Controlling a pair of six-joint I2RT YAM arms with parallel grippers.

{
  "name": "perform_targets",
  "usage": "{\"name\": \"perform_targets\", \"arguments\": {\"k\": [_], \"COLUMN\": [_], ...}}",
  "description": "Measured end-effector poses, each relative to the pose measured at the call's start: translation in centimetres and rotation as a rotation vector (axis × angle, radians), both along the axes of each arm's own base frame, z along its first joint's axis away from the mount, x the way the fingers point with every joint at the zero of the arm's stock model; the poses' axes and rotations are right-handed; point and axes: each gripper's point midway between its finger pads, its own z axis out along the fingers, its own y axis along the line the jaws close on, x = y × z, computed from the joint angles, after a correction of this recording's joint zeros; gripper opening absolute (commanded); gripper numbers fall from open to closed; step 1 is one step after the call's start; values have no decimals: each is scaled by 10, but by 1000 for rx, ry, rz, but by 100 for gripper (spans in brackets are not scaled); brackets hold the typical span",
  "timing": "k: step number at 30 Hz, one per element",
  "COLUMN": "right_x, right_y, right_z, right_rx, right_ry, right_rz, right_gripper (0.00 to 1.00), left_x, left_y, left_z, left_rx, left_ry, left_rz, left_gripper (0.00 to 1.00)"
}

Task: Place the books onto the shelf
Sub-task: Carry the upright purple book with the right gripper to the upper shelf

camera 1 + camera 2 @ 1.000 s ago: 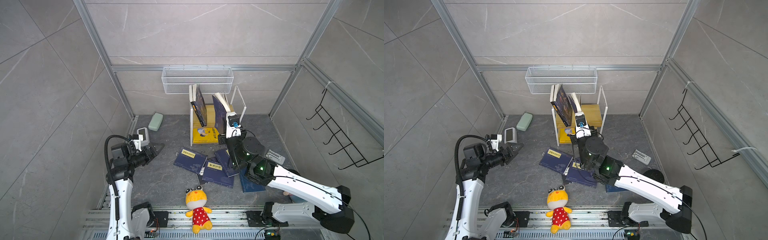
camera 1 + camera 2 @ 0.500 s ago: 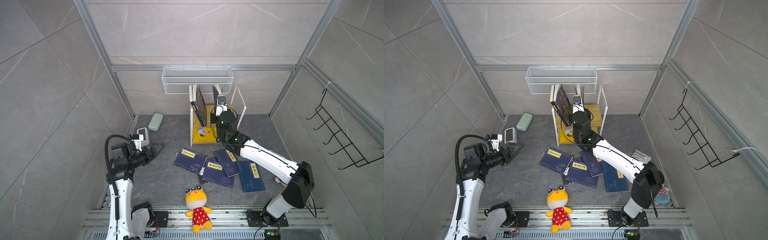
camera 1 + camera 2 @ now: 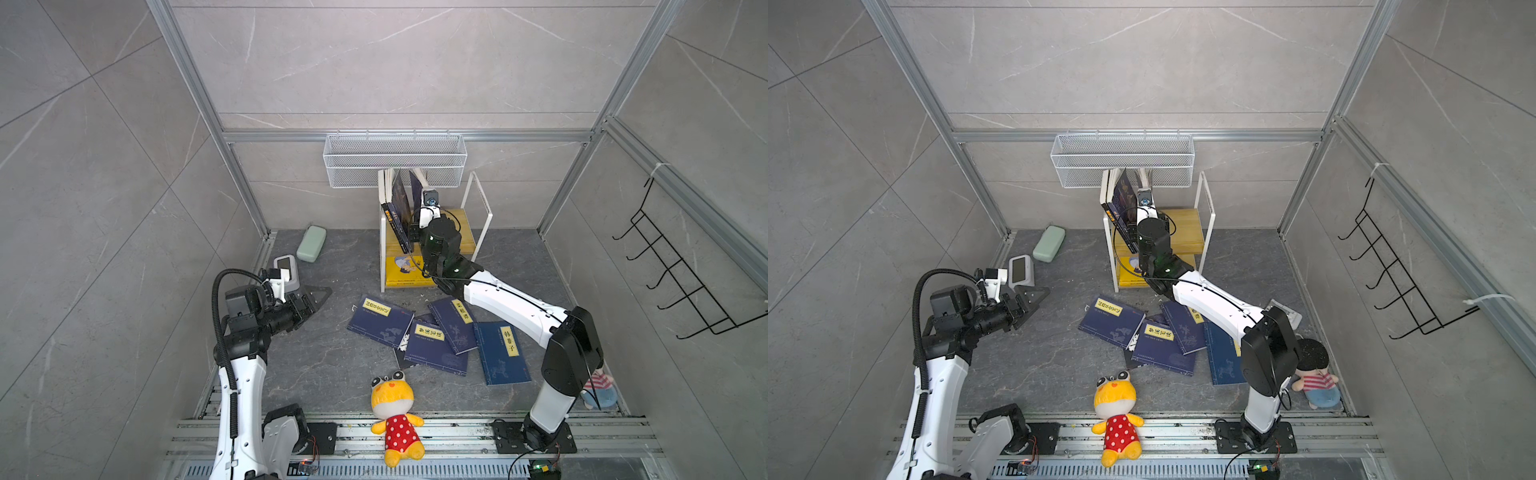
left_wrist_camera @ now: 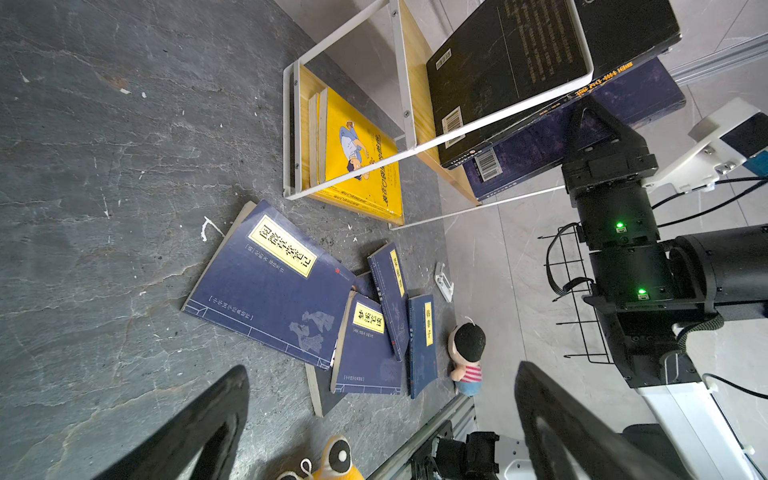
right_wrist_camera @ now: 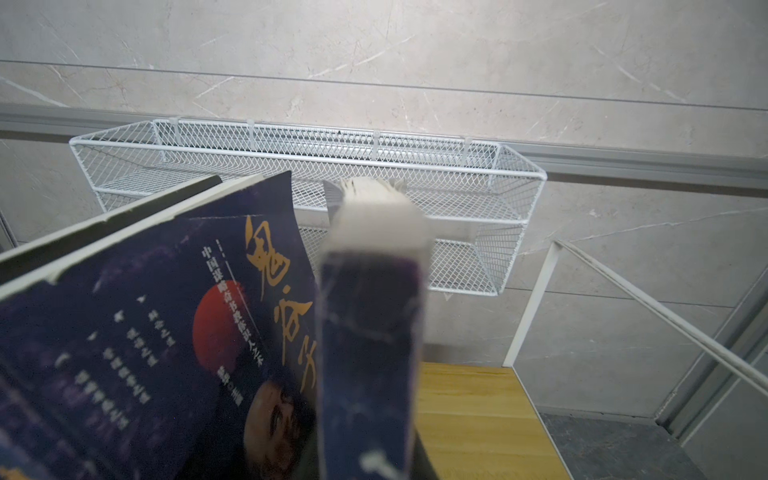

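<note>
While my right hand (image 4: 592, 120) pinches a navy book (image 5: 370, 332) upright over the top board of the shelf (image 3: 459, 232), just beside two leaning books (image 5: 187, 332), several loose books (image 3: 436, 347) lie on the bench (image 3: 332, 374) in front of the shelf, not yet shelved; my left hand (image 3: 313, 299) gapes wide, empty.

**Shelf** (image 3: 467, 232): two wooden tiers in a white frame, near the back wall. On its lower tier you see yellow books (image 3: 405, 270) lying flat. On the top tier, dark books (image 3: 397, 205) lean at the left end in both top views. Just beside them your right tool (image 4: 588, 129) grips a navy book (image 5: 370, 332), upright. Four floor books (image 3: 380, 322), navy with yellow labels, lie flat before the shelf, partly overlapping.
</note>
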Motion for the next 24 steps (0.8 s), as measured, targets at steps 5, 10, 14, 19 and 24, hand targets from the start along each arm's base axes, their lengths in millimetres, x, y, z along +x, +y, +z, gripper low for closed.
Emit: {"name": "perform_targets", "arguments": {"k": [5, 10, 14, 19, 24], "right_x": [1, 2, 6, 12, 16], "right_y": [2, 6, 11, 13, 9], "right_z": [0, 0, -4, -6, -5], "right_rx": [8, -6, -44, -61, -59], "right_ry": [-11, -30, -45, -65, -75], "right_rz": [2, 25, 28, 28, 33], "right_gripper": [0, 0, 0, 0, 0], "left_x": [-1, -2, -3, -4, -4], "left_y": [-1, -2, -3, -3, -2], "left_z": [1, 2, 3, 5, 5], "left_rx": [-4, -8, -10, -9, -9], "left_ry": [-3, -5, -11, -18, -19], "left_rz": [-8, -13, -17, -16, -13], "left_gripper": [100, 100, 100, 100, 100]}}
